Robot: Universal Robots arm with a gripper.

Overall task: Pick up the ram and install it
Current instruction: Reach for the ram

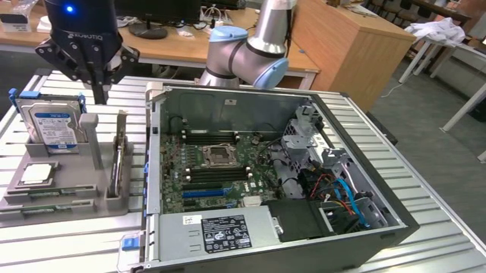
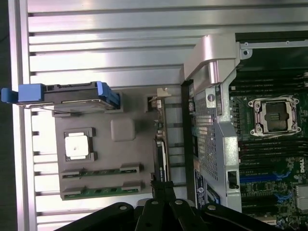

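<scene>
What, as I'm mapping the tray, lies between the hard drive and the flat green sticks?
The square silver-topped processor chip, on the grey tray; clearest in the wrist view.

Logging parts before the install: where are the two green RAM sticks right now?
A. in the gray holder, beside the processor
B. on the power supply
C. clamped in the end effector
A: both RAM sticks lie flat in the gray holder, next to the processor.
</scene>
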